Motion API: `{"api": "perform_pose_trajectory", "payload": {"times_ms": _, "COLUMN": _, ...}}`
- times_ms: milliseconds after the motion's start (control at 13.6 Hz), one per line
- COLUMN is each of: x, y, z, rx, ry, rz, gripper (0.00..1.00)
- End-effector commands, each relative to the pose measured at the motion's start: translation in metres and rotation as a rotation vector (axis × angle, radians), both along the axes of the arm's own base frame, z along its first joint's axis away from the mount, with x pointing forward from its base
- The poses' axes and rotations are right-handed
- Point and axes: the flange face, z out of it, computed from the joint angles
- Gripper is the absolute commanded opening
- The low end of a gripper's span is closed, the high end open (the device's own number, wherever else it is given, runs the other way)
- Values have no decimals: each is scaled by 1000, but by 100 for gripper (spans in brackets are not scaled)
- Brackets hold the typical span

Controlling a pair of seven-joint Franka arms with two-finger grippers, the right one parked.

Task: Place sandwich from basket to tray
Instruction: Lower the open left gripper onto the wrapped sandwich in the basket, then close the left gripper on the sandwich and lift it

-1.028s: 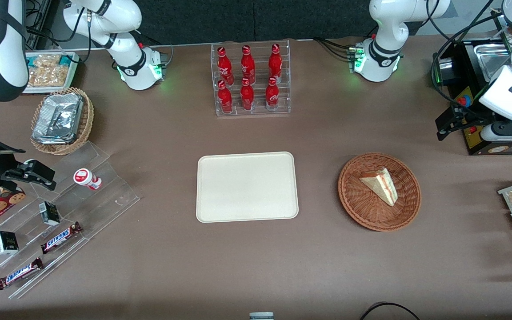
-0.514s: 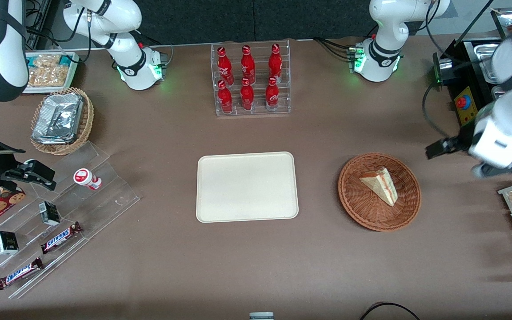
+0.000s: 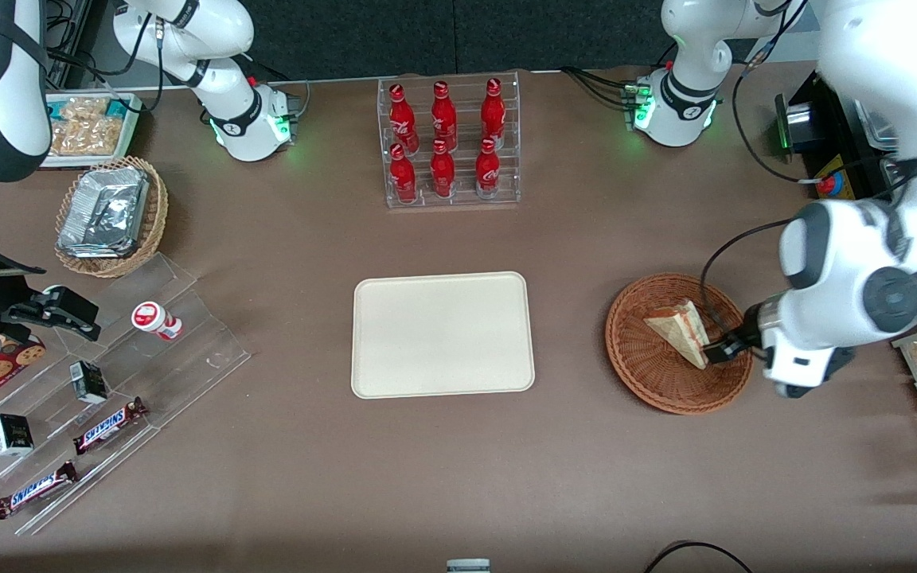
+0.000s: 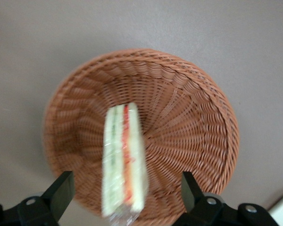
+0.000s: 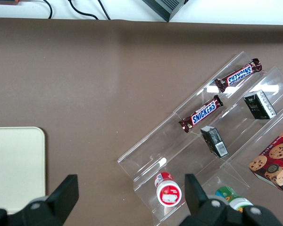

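The gripper (image 3: 725,348) has swung in over the basket (image 3: 649,374), jaws apart.

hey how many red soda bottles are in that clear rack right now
6 red soda bottles: three on the clear rack's upper step, three on the lower step nearer the camera. None seems hidden.

I see a rough woven wicker basket (image 4: 179,117) — the sandwich (image 4: 124,160) in clear glossy wrap. My gripper (image 4: 125,190) hangs above it, fingers black matt plastic; tray (image 3: 442,334) smooth matt plastic.
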Motion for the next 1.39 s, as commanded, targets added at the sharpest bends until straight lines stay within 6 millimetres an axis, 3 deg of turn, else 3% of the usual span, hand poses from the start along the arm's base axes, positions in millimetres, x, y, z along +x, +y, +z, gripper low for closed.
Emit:
{"api": "perform_pose_trajectory", "payload": {"times_ms": 0, "x": -19, "y": -4, "z": -43, "rx": 1, "ry": -41, "rz": 70, "gripper": 100}}
{"api": "perform_pose_trajectory", "payload": {"times_ms": 147, "x": -39, "y": -2, "z": -73, "rx": 4, "ry": -56, "rz": 69, "gripper": 100}}
{"api": "perform_pose_trajectory", "payload": {"times_ms": 367, "x": -55, "y": -1, "z": -102, "rx": 6, "ry": -53, "rz": 66, "gripper": 100}}
{"api": "perform_pose_trajectory", "payload": {"times_ms": 440, "x": -57, "y": -1, "z": -106, "rx": 6, "ry": -52, "rz": 66, "gripper": 84}}
{"api": "perform_pose_trajectory", "payload": {"times_ms": 514, "x": -57, "y": -1, "z": -106, "rx": 6, "ry": -52, "rz": 66, "gripper": 47}}
{"api": "perform_pose_trajectory", "payload": {"times_ms": 661, "x": -55, "y": -1, "z": -100, "rx": 6, "ry": -56, "rz": 68, "gripper": 4}}
{"api": "perform_pose_trajectory", "payload": {"times_ms": 881, "x": -39, "y": -3, "z": -60, "rx": 6, "ry": -61, "rz": 65, "gripper": 0}}
{"api": "perform_pose_trajectory", "payload": {"times_ms": 954, "x": -25, "y": -14, "z": -32, "rx": 4, "ry": -50, "rz": 50, "gripper": 0}}
{"api": "perform_pose_trajectory", "payload": {"times_ms": 1028, "x": -14, "y": -31, "z": -8, "rx": 0, "ry": -39, "rz": 25, "gripper": 0}}
{"api": "perform_pose_trajectory", "payload": {"times_ms": 1174, "x": 13, "y": -69, "z": 64, "rx": -14, "ry": -77, "rz": -32, "gripper": 0}}
{"api": "perform_pose_trajectory", "payload": {"times_ms": 1321, "x": 24, "y": -117, "z": 105, "rx": -33, "ry": -132, "rz": -97, "gripper": 0}}
